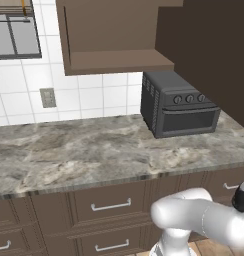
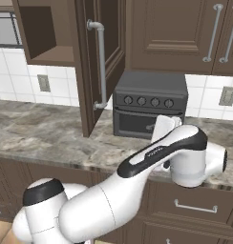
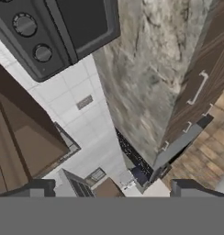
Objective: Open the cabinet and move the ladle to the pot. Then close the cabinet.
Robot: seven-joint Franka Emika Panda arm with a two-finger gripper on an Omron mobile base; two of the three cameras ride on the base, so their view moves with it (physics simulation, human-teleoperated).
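cabinet: you see its door swung open above the desk, left of the toaster oven | fingers: spread wide, gripping nothing | ladle, pot: probably out of frame

Open brown wall cabinet at top, shelf bare, door swung out dark along the right edge. Black toaster oven on the marble counter, right of centre, against the white tiled wall. Grey outlet on tiles at left. Drawers with short silver handles below the counter. White robot arm at lower right.
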